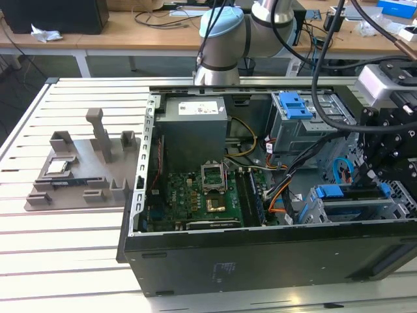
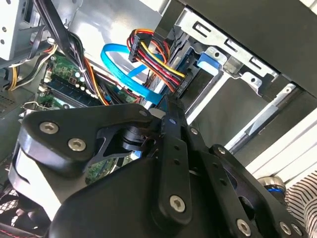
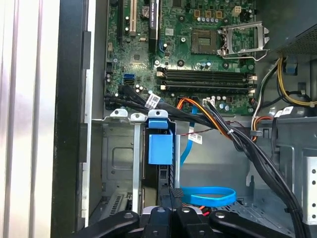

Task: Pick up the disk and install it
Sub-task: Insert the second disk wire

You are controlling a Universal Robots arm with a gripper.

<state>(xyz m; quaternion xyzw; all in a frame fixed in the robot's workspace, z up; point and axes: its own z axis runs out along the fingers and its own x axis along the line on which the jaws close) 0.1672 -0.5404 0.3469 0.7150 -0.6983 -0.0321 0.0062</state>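
My gripper (image 1: 376,182) is hanging over the near corner of the open computer case (image 1: 260,254), at the exterior view's right. I cannot tell whether it is spread or closed, or whether it is gripping anything. The disk (image 1: 357,208) is sitting right beneath my gripper, in the metal bay (image 1: 306,212) of the case, with its blue bracket showing along the silver top. In the first wrist view the disk (image 3: 160,148) is appearing edge-on, standing in the bay (image 3: 116,158) just ahead of my gripper (image 3: 173,198), and I cannot tell whether the two are touching. A blue flat cable (image 3: 208,197) is looping just beside my gripper, and a bundle of coloured wires (image 2: 153,54) is hanging just beyond it in the second wrist view. The green circuit board (image 1: 195,195) is lying farther off inside the case. Well away, outside the case, a grey holder (image 1: 78,169) is resting on the slatted table (image 1: 65,261).
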